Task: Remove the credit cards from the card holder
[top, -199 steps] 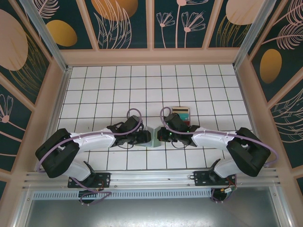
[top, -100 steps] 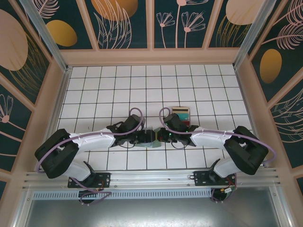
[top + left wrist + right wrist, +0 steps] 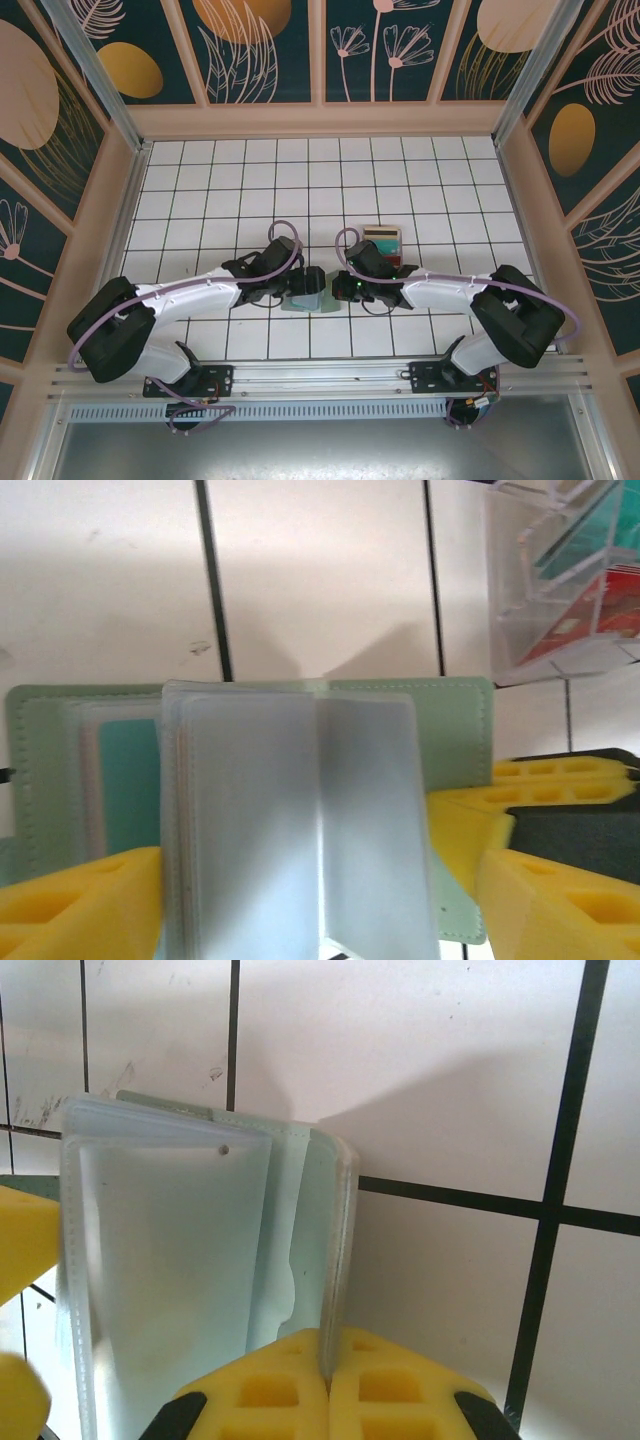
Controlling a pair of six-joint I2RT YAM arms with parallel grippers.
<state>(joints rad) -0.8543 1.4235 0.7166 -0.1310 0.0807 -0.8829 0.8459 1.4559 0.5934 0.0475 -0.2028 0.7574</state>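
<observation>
Extraction is the step in hand: the holder is spread open and pinned, and a card is about to be pulled.

Top view: the card holder [image 3: 298, 303] lies on the table [image 3: 230, 180] toward its 6 o'clock edge, under the left pincer [image 3: 308, 285]. The right pincer [image 3: 338, 285] is at the holder's 3 o'clock side. A clear tray [image 3: 383, 238] with cards in it stands at 1 o'clock from the holder.

Left wrist view: the left pincer's fingers [image 3: 90, 900] are spread wide and hold nothing, one on each side of the holder's cloudy plastic sleeves. A teal card [image 3: 130, 780] shows through a sleeve at 9 o'clock. The tray sits at 1 o'clock.

Right wrist view: the right pincer [image 3: 328, 1370] is clamped shut on the thin edge of the holder's raised flap, keeping it open.

Next, I judge, the left pincer must come down on the exposed edge of one card, close on that card alone and slide it out along the sleeve while the right keeps its hold. Catching the sleeve plastic as well would drag the whole holder.

Compared with a second ago, the left pincer has risen a little and opened wider. The right arm has barely moved.
</observation>
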